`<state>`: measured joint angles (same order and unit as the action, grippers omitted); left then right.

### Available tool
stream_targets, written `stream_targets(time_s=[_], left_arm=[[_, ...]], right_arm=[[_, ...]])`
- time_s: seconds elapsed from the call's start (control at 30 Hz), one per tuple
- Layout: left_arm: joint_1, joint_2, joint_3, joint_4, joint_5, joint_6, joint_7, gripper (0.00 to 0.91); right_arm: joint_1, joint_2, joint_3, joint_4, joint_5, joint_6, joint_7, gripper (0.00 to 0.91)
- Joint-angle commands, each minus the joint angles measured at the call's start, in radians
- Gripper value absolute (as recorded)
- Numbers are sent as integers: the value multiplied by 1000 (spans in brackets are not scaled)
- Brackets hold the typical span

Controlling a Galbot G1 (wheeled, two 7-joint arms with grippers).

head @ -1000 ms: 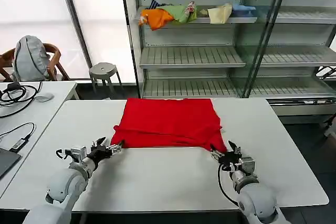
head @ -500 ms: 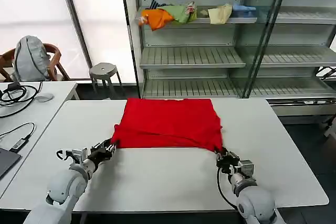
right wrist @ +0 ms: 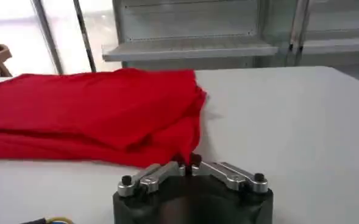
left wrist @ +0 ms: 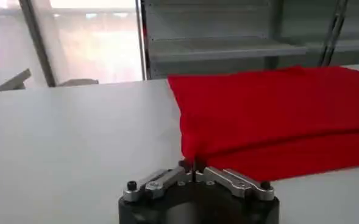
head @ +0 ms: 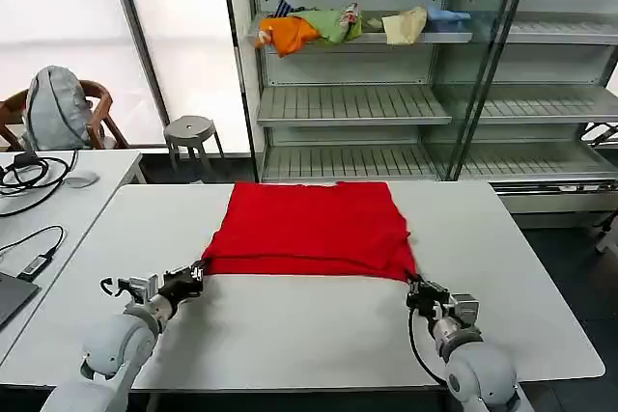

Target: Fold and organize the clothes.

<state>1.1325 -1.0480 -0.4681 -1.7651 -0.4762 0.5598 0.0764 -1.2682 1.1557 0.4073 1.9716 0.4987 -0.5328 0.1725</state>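
Where a white rectangular table (head: 319,325) stands before grey metal shelving (head: 386,103): bright red soft cotton T-shirt (head: 311,229), folded, flat at centre. Left gripper (head: 193,275) pinched shut on near left corner; right gripper (head: 417,288) pinched shut on near right corner.

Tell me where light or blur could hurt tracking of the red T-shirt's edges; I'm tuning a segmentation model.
Head view: the windows at back left are blown out white, the red T-shirt evenly lit and sharp. Left wrist view: the shelving is soft, the window glares. Right wrist view: the background is blurred, the shirt's folds stay readable.
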Motion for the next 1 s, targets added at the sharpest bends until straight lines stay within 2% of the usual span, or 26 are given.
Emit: stream_targets(time_s=[0.03,0.17,0.27,0.4,0.5,0.63,1.0], left_arm=[[76,7,-16,-94,3,4,4,20],[228,8,-47,-214,6,-8,3,20],[321,7,-75,-288,8,-16,3,20],[413,15,-113,-348,8,-30,2,20],[475,22,-138,-391,13,-48,1,20],[573,21,-187,-435,30,-75,3,20],[671,14,-260,-482,40,-90,21,20]], right_arm=[[-93,-9,12,108,11,4,-1,0],[-222,-16,26,194,-64,28,-14,0],[-282,-29,43,231,-78,40,-17,0],[-367,-44,71,283,-94,58,-17,0],[-447,-53,72,323,-165,85,-17,0],[-505,-59,76,342,-192,108,-29,0],[-547,-60,62,347,-216,144,-50,0]])
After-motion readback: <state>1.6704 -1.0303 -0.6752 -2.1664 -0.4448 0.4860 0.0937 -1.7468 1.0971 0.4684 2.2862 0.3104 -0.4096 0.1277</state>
